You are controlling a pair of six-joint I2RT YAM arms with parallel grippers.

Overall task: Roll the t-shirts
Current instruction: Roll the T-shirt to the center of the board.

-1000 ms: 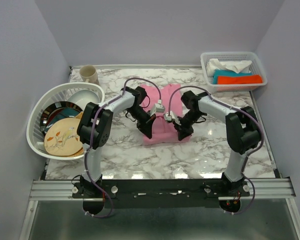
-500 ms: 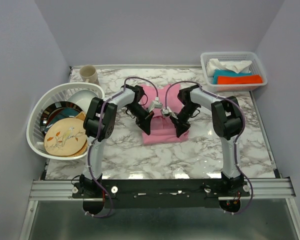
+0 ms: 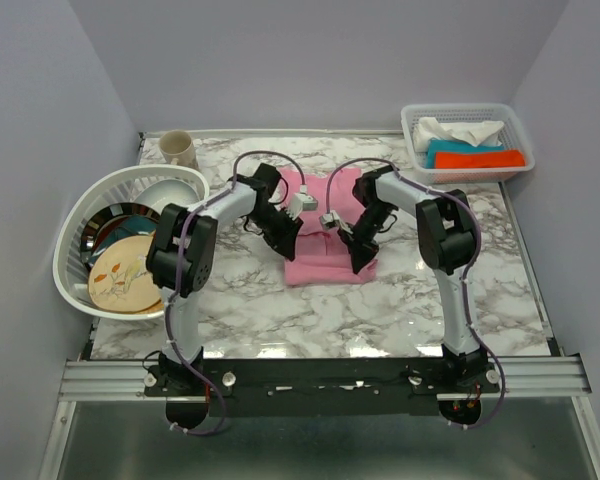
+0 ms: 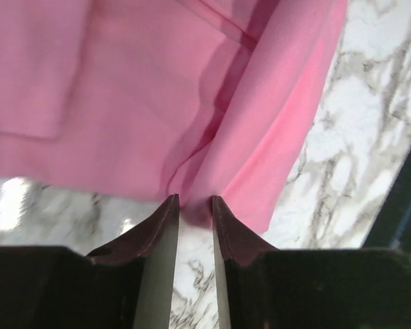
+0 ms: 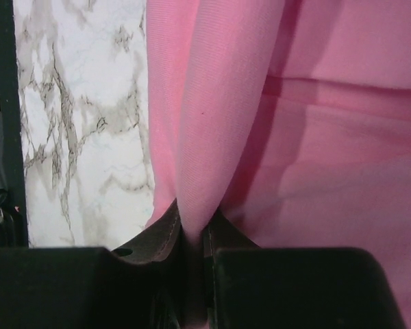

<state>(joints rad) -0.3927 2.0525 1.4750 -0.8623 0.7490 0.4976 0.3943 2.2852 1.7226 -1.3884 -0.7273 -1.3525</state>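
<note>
A pink t-shirt [image 3: 325, 262] lies folded at the middle of the marble table. My left gripper [image 3: 292, 240] is at its left side and my right gripper [image 3: 360, 255] at its right side. In the left wrist view the left gripper [image 4: 195, 199] has its jaws slightly open with a bunched edge of the pink t-shirt [image 4: 157, 103] just beyond the tips. In the right wrist view the right gripper [image 5: 192, 219] is shut tight on a raised fold of the t-shirt [image 5: 329, 137].
A white dish basket [image 3: 75, 225] with plates stands at the left edge. A beige mug [image 3: 177, 148] is at the back left. A white basket [image 3: 465, 108] holding folded cloths is at the back right. Bare marble lies in front of the shirt.
Both grippers have moved away from the arm bases, toward the far side of the shirt, the right one carrying the pinched fabric with it. The arms have straightened inward.
</note>
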